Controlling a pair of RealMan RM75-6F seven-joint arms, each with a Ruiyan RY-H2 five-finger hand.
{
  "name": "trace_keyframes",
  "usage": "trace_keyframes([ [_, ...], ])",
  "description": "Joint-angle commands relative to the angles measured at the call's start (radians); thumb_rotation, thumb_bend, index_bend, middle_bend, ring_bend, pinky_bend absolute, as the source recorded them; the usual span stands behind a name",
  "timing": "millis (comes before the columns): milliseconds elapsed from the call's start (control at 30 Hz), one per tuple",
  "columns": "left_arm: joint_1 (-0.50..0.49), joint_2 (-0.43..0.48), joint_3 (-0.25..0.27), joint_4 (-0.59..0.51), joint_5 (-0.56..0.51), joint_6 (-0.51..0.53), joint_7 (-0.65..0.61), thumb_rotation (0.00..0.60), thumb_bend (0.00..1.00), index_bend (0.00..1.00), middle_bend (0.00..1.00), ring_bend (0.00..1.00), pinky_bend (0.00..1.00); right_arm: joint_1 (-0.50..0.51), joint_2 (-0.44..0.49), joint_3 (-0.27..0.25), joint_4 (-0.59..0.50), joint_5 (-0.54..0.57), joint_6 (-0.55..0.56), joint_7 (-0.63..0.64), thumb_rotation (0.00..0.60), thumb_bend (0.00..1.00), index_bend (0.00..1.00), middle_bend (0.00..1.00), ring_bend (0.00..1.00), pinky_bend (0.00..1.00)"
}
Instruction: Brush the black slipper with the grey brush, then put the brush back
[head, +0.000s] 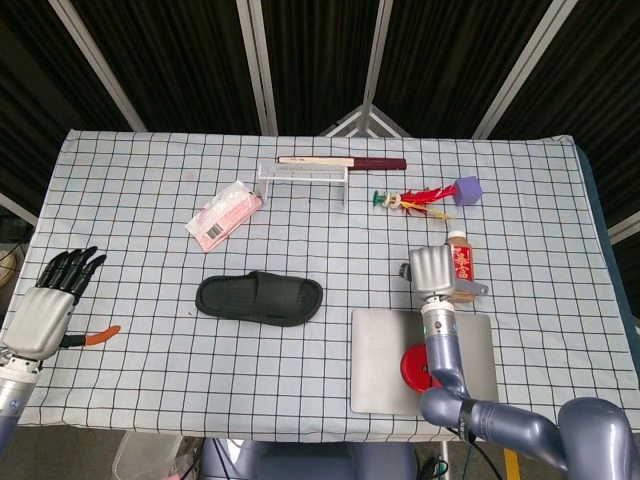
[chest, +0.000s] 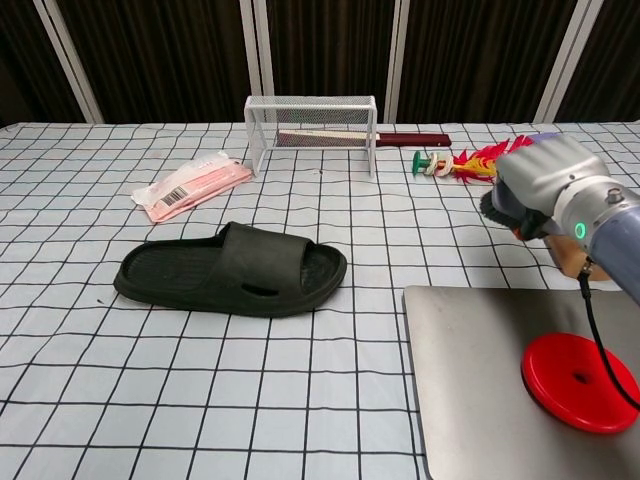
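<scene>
The black slipper lies flat near the middle of the tabletop, a little toward the front edge, with nothing touching it. The right hand is curled tight around the grey brush, holding it over toward the right side just beyond the far edge of the grey board and beside the brown bottle. The left hand sits at the table's left edge with fingers spread, holding nothing.

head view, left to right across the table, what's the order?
left hand → pink packet → black slipper → white wire rack → right hand holding the grey brush
</scene>
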Motion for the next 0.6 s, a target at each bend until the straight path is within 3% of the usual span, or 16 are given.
trace_keyframes([
  [33,0.012,-0.005,-0.008,-0.005,0.015,0.01,0.008,0.425,0.21,0.0,0.0,0.0,0.0,0.0,-0.022,-0.027,0.036,-0.002,-0.01,0.0,0.6,0.77,0.6,0.63,0.57,0.54],
  [100,0.014,-0.006,-0.011,-0.006,0.019,0.007,0.01,0.425,0.2,0.0,0.0,0.0,0.0,-0.001,-0.03,-0.033,0.044,-0.012,-0.005,0.007,0.6,0.77,0.54,0.59,0.55,0.53],
  [233,0.014,-0.009,-0.017,-0.004,0.022,-0.009,0.004,0.431,0.2,0.0,0.0,0.0,0.0,-0.002,-0.025,-0.041,0.018,-0.005,-0.002,-0.014,0.6,0.77,0.28,0.44,0.46,0.45],
  [400,0.015,-0.003,-0.021,-0.009,0.027,-0.029,-0.018,0.432,0.22,0.0,0.0,0.0,0.0,-0.009,-0.007,-0.062,-0.037,-0.025,0.018,-0.028,0.6,0.75,0.05,0.3,0.37,0.39],
  [600,0.015,-0.005,-0.03,-0.006,0.033,-0.046,-0.022,0.432,0.22,0.0,0.0,0.0,0.0,-0.028,0.019,-0.087,-0.119,-0.025,0.02,-0.025,0.6,0.66,0.0,0.2,0.28,0.33],
])
